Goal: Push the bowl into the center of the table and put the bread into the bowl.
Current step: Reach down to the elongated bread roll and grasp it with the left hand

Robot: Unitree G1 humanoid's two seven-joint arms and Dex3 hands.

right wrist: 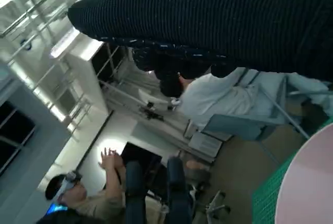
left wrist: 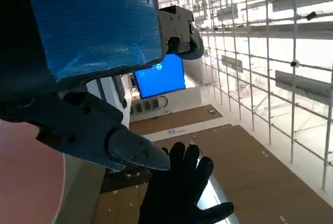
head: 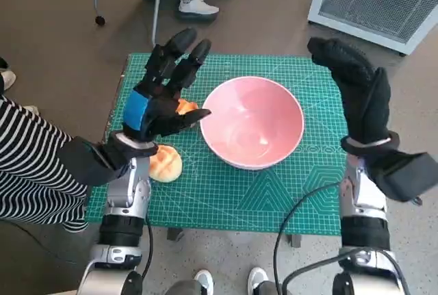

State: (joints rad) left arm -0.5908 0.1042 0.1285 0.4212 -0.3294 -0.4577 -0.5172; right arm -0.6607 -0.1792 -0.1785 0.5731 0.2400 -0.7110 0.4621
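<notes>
A pink bowl (head: pixel 252 122) stands near the middle of the green cutting mat (head: pixel 233 192). One bread roll (head: pixel 165 163) lies on the mat left of the bowl, beside my left wrist. A second orange roll (head: pixel 186 107) peeks out from under my left hand (head: pixel 163 90), which hovers raised with its fingers spread and holds nothing. My right hand (head: pixel 356 86) is lifted to the right of the bowl, fingers extended, empty. The bowl's pink rim (left wrist: pixel 28 182) shows in the left wrist view, as does the gloved right hand (left wrist: pixel 179 193). The bowl's edge (right wrist: pixel 312 182) also shows in the right wrist view.
A person in a striped sleeve (head: pixel 31 165) sits at the left of the table. Another person's shoe (head: pixel 197 6) and a chair leg (head: pixel 157 7) stand beyond the far edge. A white grilled appliance (head: pixel 383 1) is at the upper right. Two people (right wrist: pixel 218 94) appear in the right wrist view.
</notes>
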